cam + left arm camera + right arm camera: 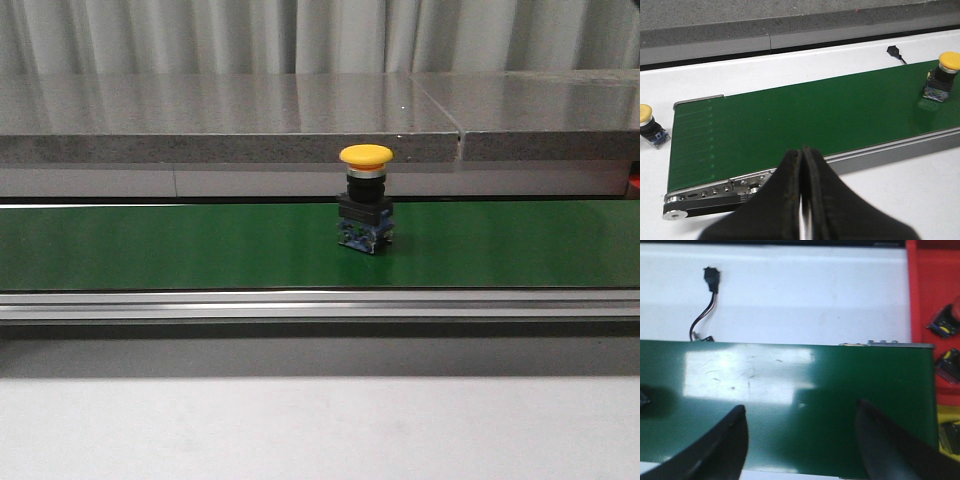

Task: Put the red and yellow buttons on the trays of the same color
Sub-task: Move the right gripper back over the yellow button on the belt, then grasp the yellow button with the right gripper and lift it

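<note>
Closed, empty left hand point(802, 200), right hand point(800, 440) spread wide, yellow button point(365, 197) on belt point(180, 245), second one point(650, 125) off it.

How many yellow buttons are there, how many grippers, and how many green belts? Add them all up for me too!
Yellow buttons: 3, one on the belt, one lying off its end on the white table, one in the yellow tray
Grippers: 2, left gripper and right gripper
Green belts: 1
Total: 6

Even, moderate overhead light. A broad white glare patch washes my right wrist view of the glossy green conveyor belt point(790, 390); my dark gripper fingers point(720, 450) are soft, unfocused. Front view sharp.
</note>
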`<act>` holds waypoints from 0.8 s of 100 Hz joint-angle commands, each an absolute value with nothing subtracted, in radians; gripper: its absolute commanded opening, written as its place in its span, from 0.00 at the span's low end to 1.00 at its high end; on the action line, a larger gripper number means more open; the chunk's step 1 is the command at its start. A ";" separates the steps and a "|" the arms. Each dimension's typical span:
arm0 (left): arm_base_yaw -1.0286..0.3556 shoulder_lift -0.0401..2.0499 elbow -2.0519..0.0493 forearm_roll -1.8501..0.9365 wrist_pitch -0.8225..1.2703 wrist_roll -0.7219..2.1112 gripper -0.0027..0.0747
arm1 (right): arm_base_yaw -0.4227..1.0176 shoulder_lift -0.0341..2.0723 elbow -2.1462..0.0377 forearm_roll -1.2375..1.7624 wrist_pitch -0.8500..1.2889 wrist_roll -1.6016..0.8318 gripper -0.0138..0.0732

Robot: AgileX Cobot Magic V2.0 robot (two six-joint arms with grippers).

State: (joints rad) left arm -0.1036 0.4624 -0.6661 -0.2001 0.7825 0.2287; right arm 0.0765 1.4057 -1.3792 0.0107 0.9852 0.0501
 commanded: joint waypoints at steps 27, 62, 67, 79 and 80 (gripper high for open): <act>-0.111 0.470 -0.693 -0.224 0.717 0.228 0.01 | 0.214 1.527 -1.476 0.210 1.100 -0.270 0.81; -0.111 0.470 -0.693 -0.224 0.717 0.228 0.01 | 0.323 1.694 -1.615 0.238 1.254 -0.402 0.78; -0.111 0.470 -0.693 -0.224 0.717 0.228 0.01 | 0.327 1.710 -1.615 0.240 1.242 -0.403 0.78; -0.111 0.470 -0.693 -0.224 0.717 0.228 0.01 | 0.333 1.750 -1.615 0.257 1.213 -0.420 0.78; -0.111 0.470 -0.693 -0.224 0.717 0.228 0.01 | 0.333 1.752 -1.615 0.259 1.212 -0.422 0.78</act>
State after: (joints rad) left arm -0.1036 0.4624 -0.6661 -0.2001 0.7825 0.2287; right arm 0.3298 1.7718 -1.5798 0.2224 1.2273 -0.3951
